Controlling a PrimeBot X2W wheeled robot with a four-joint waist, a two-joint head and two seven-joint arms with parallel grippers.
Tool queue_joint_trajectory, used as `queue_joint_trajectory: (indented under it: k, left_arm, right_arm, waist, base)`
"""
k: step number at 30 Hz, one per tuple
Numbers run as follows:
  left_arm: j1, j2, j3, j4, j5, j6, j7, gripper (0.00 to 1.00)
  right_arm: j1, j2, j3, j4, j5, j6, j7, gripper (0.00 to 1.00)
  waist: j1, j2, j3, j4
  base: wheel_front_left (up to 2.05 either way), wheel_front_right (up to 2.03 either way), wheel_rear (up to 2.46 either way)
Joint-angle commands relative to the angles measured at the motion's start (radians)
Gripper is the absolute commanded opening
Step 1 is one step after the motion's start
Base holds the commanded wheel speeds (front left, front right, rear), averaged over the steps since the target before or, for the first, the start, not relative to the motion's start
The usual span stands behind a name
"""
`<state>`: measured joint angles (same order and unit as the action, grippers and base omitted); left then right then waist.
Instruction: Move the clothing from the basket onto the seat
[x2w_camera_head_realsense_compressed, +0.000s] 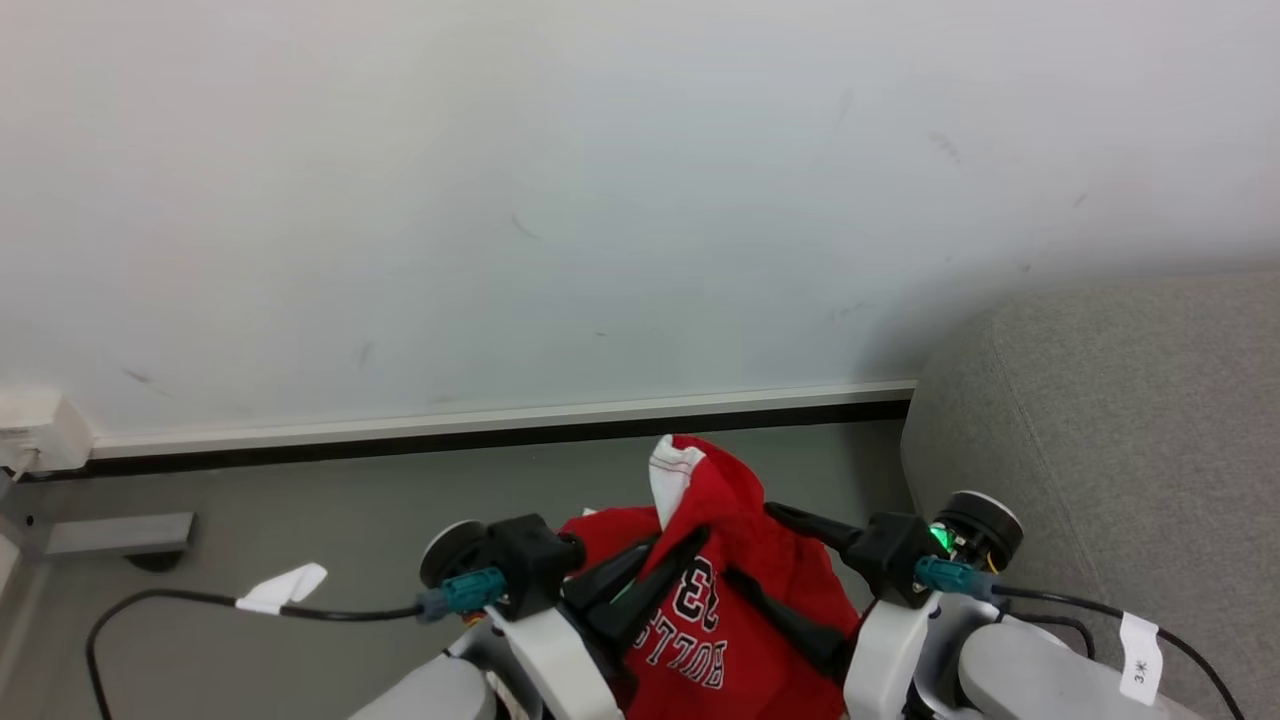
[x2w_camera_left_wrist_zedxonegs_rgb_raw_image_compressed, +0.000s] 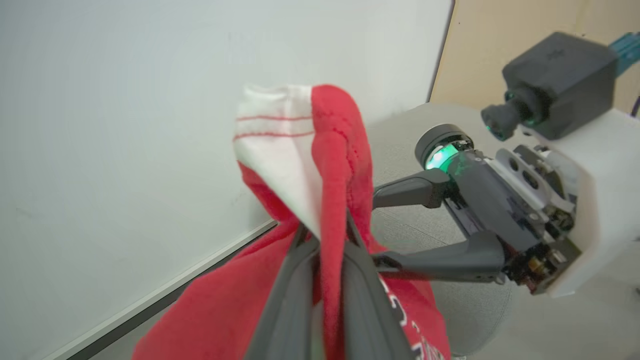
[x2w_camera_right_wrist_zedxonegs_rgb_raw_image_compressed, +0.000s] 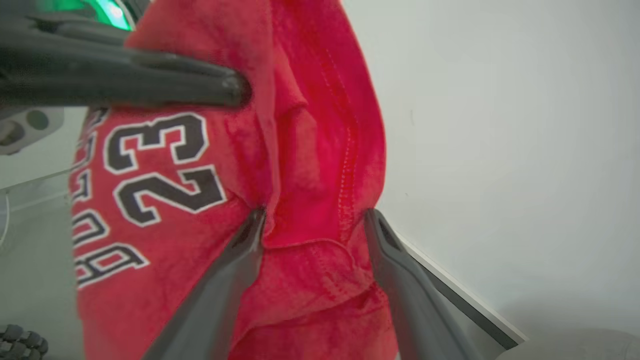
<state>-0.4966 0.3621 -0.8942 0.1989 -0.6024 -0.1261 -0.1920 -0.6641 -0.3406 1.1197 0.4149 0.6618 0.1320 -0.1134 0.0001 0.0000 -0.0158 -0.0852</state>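
"What is the robot holding up?"

"A red cloth sports jersey (x2w_camera_head_realsense_compressed: 735, 495) with a white band and dark, white-edged letters that say BULLS 23. It hangs in the air, low down between the two arms."

"Is it lying on anything?"

"No. It hangs over the grey floor (x2w_camera_head_realsense_compressed: 330, 490), close to the white wall (x2w_camera_head_realsense_compressed: 600, 200). The big grey fabric sofa (x2w_camera_head_realsense_compressed: 1100, 400) is just to the right of it. The jersey is near the sofa's rounded left end, but it is not on the sofa."

"Which gripper has it?"

"The left gripper (x2w_camera_head_realsense_compressed: 655, 570). Its two long dark fingers (x2w_camera_left_wrist_zedxonegs_rgb_raw_image_compressed: 285, 300) are squeezed close together on a thin fold of the jersey. The white band (x2w_camera_left_wrist_zedxonegs_rgb_raw_image_compressed: 272, 135) pokes up above the tips, and the rest of the red cloth hangs down below."

"And the other one?"

"The right gripper (x2w_camera_head_realsense_compressed: 752, 542) reaches in from the sofa side. Its fingers (x2w_camera_right_wrist_zedxonegs_rgb_raw_image_compressed: 220, 280) are spread wide apart, and a thick bunch of red cloth sits in the gap. Both tips touch the cloth, but they are not pinched together. A small green light (x2w_camera_head_realsense_compressed: 940, 538) glows on that wrist."

"Can you read the number?"

"Yes, the 23 (x2w_camera_right_wrist_zedxonegs_rgb_raw_image_compressed: 160, 165) shows beside the right gripper's fingers. From the head camera the letters are upside down."
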Motion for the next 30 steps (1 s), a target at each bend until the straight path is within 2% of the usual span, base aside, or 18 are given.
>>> queue_joint_trajectory:
  k: [1,7,16,17,19,24,30]
  left_arm:
    - [-0.019,0.008,-0.014,-0.02,-0.019,-0.005,0.004,0.0]
    - [-0.06,0.031,-0.077,-0.078,-0.064,-0.006,0.0,0.0]
    - [-0.103,0.036,-0.136,-0.087,-0.139,-0.007,-0.035,0.0]
    - [-0.108,0.037,-0.14,-0.086,-0.143,-0.007,-0.037,0.0]
    - [-0.116,0.041,-0.148,-0.083,-0.148,-0.007,-0.043,0.0]
    - [-0.13,0.046,-0.158,-0.066,-0.165,-0.007,-0.056,0.0]
    - [-0.129,0.051,-0.147,-0.027,-0.16,-0.004,-0.065,0.0]
  right_arm:
    - [-0.034,0.012,0.026,0.012,0.025,-0.002,-0.015,1.0]
    - [-0.113,0.025,0.14,0.053,0.074,-0.002,-0.014,1.0]
    - [-0.085,0.062,0.162,0.012,0.1,-0.002,-0.001,1.0]
    - [-0.081,0.062,0.162,0.005,0.097,-0.002,0.001,0.75]
    - [-0.073,0.062,0.162,-0.013,0.105,-0.002,0.005,0.0]
    - [-0.066,0.05,0.162,-0.032,0.131,-0.002,-0.001,0.0]
    - [-0.08,0.039,0.161,0.007,0.167,-0.002,-0.058,0.0]
  waist:
    - [-0.0001,0.0,0.002,0.002]
    - [-0.0001,0.0,0.008,0.007]
    - [-0.0001,0.0,0.013,0.015]
    - [-0.0001,0.0,0.014,0.015]
    - [-0.0001,0.0,0.016,0.014]
    - [-0.0001,0.0,0.021,0.009]
    - [-0.0001,0.0,0.03,-0.002]
  base:
    - [0.0,0.0,0.0]
    - [0.0,0.0,0.0]
    - [0.0,0.0,0.0]
    - [0.0,0.0,0.0]
    - [0.0,0.0,0.0]
    - [0.0,0.0,0.0]
    - [0.0,0.0,0.0]
